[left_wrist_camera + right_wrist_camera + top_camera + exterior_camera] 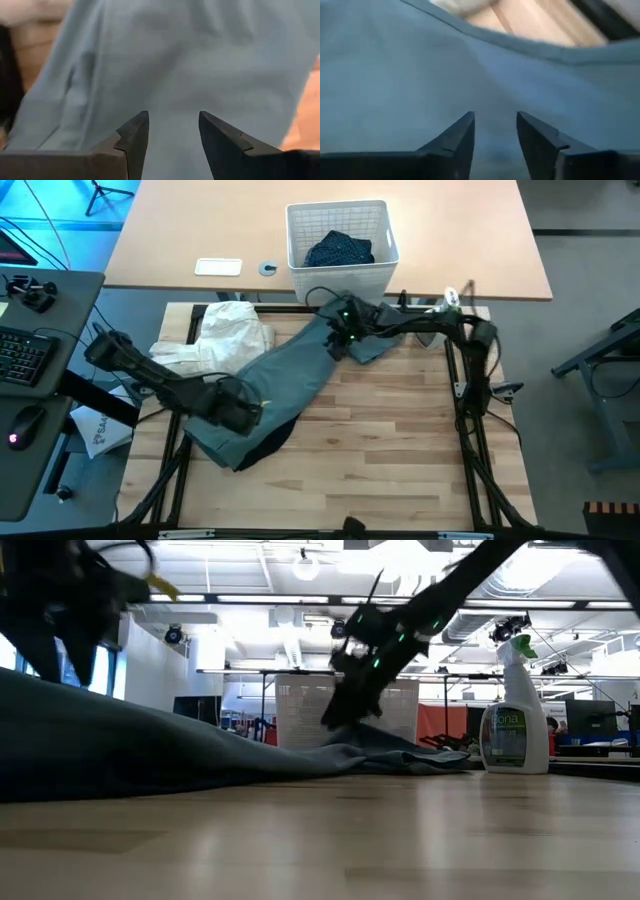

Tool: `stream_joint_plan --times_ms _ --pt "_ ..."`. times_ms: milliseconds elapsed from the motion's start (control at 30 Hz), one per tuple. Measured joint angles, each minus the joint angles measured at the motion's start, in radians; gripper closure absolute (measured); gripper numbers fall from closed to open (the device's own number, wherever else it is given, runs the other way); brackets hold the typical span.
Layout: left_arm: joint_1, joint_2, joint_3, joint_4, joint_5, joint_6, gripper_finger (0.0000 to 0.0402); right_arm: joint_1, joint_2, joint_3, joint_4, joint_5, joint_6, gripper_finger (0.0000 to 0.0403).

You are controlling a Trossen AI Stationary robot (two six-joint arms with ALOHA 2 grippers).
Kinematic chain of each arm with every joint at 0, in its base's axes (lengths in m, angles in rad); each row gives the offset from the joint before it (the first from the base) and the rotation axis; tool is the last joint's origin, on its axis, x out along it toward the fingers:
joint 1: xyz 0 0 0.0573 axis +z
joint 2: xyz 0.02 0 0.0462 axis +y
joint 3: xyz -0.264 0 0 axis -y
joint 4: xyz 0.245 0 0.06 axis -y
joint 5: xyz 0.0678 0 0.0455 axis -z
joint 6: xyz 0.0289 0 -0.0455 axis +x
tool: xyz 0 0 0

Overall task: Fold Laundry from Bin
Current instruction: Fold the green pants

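From above, the grey-green top [285, 375] lies stretched diagonally across the worktop [380, 460], white cloth [225, 335] to its left, the bin [340, 242] beyond holding a navy piece [338, 250]. The left hand [240, 408] sits at its near end, the right hand [340, 330] at its far end. At table height, a spray bottle [513, 712] stands right. Both wrist views show fingers spread above the cloth.

bin [342, 242] behind table [400, 470], top [285, 385] probably across white cloth [225, 335]
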Motion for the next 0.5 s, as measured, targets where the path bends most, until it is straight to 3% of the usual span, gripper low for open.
stream_joint_plan --times_ms 133,267,367,500 --pt "0.076 0.068 -0.001 0.086 0.020 0.171 0.0243 -0.015 0.129 0.066 -0.066 0.013 -0.043 0.0318" --pt "0.123 0.120 -0.001 0.126 0.115 0.336 0.0243 -0.021 0.158 0.100 -0.233 0.050 -0.092 0.0391" --pt "0.142 0.140 -0.001 0.108 0.154 0.387 0.0243 -0.013 0.133 0.100 -0.423 0.041 -0.077 0.0389" --pt "0.156 0.142 -0.001 0.036 0.120 0.425 0.0243 0.042 0.103 0.097 -0.785 -0.048 0.038 0.0397"
